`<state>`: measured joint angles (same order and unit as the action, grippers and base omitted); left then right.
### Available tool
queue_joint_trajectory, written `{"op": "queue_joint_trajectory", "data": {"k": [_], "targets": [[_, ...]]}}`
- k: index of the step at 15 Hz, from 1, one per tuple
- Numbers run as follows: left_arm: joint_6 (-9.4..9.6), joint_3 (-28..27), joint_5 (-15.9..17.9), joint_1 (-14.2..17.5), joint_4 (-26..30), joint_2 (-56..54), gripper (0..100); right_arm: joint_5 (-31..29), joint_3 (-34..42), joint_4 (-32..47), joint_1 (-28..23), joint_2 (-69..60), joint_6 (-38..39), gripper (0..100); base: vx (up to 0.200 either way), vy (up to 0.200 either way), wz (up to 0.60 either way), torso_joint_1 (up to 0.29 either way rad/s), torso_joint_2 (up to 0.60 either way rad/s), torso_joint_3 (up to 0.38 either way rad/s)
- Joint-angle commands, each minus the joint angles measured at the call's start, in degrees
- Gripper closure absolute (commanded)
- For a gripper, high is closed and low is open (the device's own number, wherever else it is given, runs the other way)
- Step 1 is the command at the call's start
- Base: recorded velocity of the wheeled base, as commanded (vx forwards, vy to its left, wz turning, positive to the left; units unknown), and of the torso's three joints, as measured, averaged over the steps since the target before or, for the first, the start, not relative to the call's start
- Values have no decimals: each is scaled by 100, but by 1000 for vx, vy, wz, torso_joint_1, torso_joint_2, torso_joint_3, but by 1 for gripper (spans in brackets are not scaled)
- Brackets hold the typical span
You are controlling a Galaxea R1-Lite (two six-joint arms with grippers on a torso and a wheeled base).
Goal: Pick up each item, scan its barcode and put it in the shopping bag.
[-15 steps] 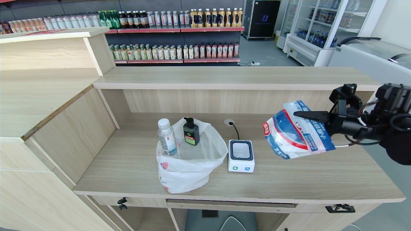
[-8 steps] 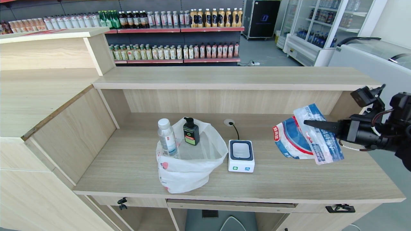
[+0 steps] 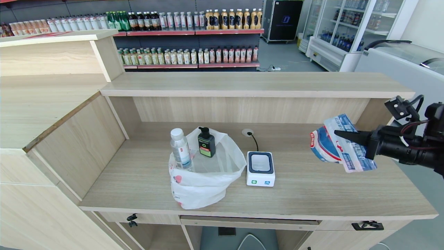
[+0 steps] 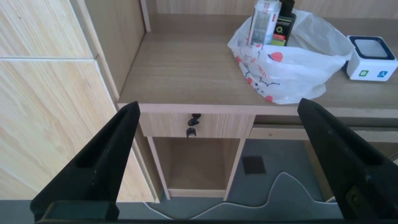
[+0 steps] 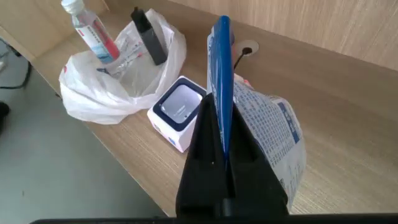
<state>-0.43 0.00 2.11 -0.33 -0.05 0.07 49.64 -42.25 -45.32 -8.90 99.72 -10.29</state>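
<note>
Right end effector (image 3: pixel 339 133) pinching blue pouch (image 3: pixel 357 157), seemingly above counter (image 3: pixel 312 194), left end effector (image 4: pixel 217 111) spread wide

right arm is stretched out level on my right side, forearm pointing inward, wrist camera riding on top. right gripper (image 3: pixel 341 134) has its 2 fingers pinched flat on the blue and white packet (image 3: pixel 350 156), holding it in the air. left gripper (image 4: pixel 217 107) has its 2 fingers spread wide apart.
</note>
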Motion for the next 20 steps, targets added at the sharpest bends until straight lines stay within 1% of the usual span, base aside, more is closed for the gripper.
{"op": "queue_joint_trajectory", "data": {"k": [1,3,4,5,6,8,13,16,18,20], "targets": [[-1,0,0,-2,-4,1,0,-16,147,32,-68,-155,-342,100,0,0,0,0,0,0],[-1,0,0,-2,-4,1,0,-42,270,252,-174,-181,-1045,100,0,0,0,0,0,0],[-1,0,0,-2,5,1,0,-165,358,542,-297,-234,-1775,100,0,0,0,0,0,0],[-1,0,0,-2,-4,1,0,-323,411,762,-367,-286,-2249,100,0,0,0,0,0,0],[-1,0,0,-2,-4,1,0,-385,428,964,-464,-348,-2557,100,0,0,0,0,0,0],[-1,0,0,-2,-4,1,0,-385,428,1219,-569,-506,-2610,100,0,0,0,0,0,0],[-1,0,0,-2,5,1,0,-385,393,1201,-710,-612,-2627,100,0,0,0,0,0,0],[-1,0,0,-2,-4,1,0,-385,358,1140,-727,-612,-2619,100,0,0,600,1,-2,2],[-1,0,0,-2,-4,1,0,-394,288,876,-604,-603,-2513,100,0,0,600,0,2,5],[-1,0,0,-2,-4,1,0,-394,191,797,-411,-594,-2311,100,0,0,600,7,2,2]]}}
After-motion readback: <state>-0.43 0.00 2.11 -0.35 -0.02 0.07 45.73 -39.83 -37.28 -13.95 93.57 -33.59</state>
